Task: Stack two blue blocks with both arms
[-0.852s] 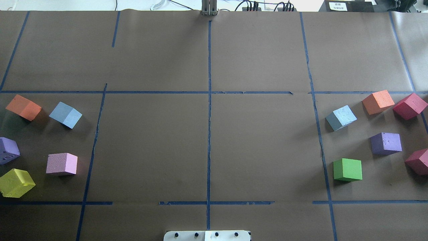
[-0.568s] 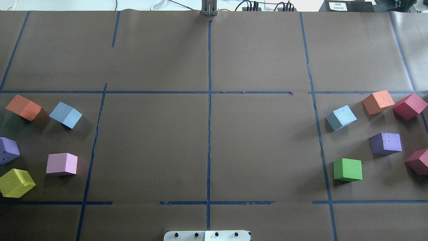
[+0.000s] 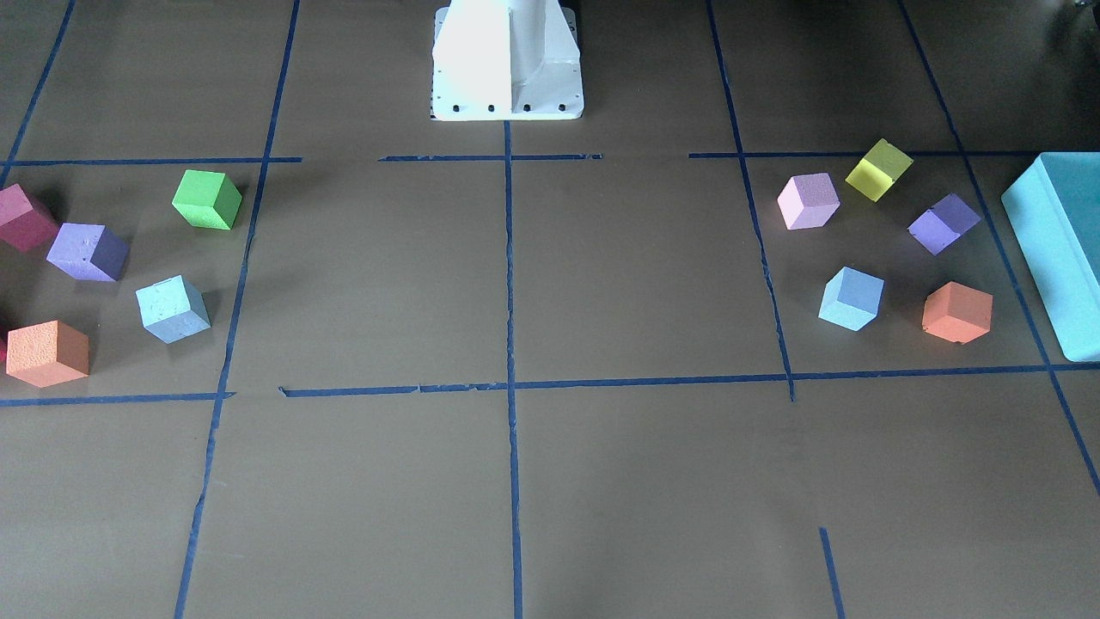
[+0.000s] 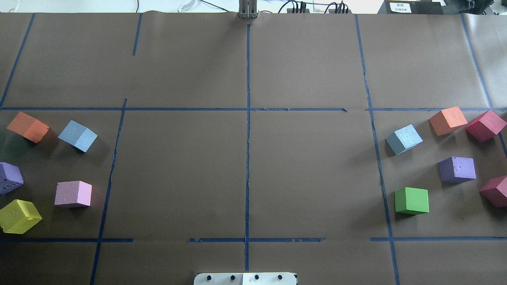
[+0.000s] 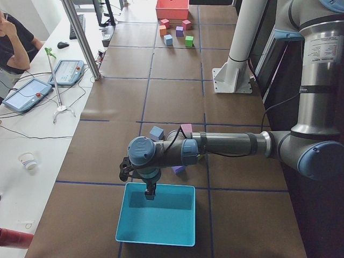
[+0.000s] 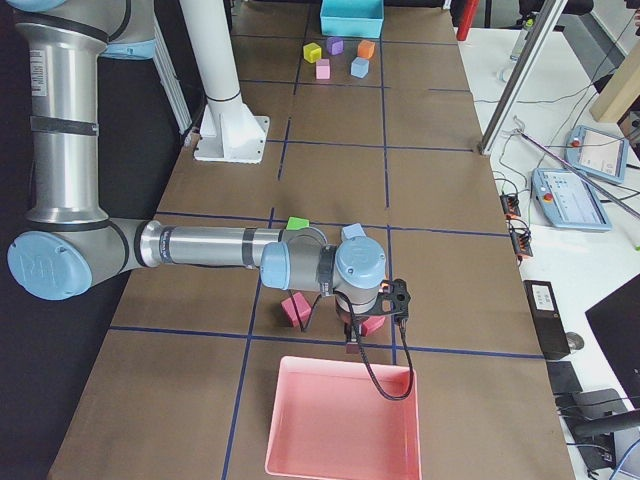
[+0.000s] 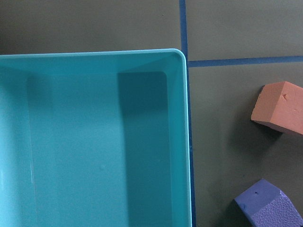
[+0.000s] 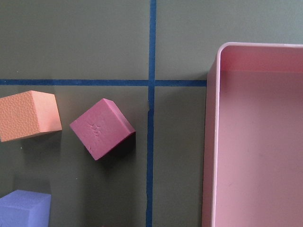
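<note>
One light-blue block (image 4: 78, 135) lies on the table's left side, between an orange cube and a pink cube. The other blue block (image 4: 404, 139) lies on the right side, near an orange cube and a green cube. Both rest on the table, far apart; they also show in the front view (image 3: 851, 298) (image 3: 173, 309). My left gripper (image 5: 150, 192) hangs over the teal box (image 5: 156, 236). My right gripper (image 6: 352, 345) hangs at the pink tray's (image 6: 340, 460) near edge. Only the side views show the grippers, so I cannot tell whether they are open or shut.
Orange (image 4: 27, 126), purple (image 4: 10, 178), pink (image 4: 73, 194) and yellow (image 4: 19, 215) cubes lie on the left. Orange (image 4: 447, 120), dark red (image 4: 485, 126), purple (image 4: 457, 169) and green (image 4: 412, 200) cubes lie on the right. The white base pedestal (image 3: 507, 60) stands mid-table.
</note>
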Robot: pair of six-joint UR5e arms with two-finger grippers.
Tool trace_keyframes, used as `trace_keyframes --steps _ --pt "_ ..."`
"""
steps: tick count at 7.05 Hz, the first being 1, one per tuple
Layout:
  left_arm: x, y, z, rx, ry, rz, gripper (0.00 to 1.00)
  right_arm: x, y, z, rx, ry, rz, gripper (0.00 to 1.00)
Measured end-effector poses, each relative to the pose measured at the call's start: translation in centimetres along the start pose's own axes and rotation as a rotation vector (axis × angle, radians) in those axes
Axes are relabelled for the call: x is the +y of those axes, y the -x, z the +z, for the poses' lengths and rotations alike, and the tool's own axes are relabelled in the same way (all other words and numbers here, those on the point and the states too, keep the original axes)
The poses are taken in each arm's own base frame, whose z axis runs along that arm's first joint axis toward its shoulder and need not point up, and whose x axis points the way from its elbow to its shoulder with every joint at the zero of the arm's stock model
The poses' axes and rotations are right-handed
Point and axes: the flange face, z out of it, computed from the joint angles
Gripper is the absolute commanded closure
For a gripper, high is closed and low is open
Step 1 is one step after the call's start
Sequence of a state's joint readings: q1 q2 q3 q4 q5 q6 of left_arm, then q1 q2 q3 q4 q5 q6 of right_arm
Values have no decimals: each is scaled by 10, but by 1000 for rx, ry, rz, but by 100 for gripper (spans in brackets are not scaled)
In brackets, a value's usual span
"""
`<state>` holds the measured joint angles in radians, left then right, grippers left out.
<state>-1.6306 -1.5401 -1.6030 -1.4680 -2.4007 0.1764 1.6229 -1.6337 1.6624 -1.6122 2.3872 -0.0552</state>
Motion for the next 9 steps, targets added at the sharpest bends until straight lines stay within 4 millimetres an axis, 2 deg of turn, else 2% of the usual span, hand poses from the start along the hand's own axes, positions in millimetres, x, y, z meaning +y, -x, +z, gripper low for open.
trace_keyframes --steps 4,7,9 --pt "-2 -2 -2 -1 -5 5 0 -1 5 -5 0 -11 -9 0" --pt "-3 -4 -4 1 -8 7 0 -14 16 -15 -3 -32 -31 0" --pt "-4 -8 -7 6 -14 12 0 -27 36 -32 -7 -66 -73 0"
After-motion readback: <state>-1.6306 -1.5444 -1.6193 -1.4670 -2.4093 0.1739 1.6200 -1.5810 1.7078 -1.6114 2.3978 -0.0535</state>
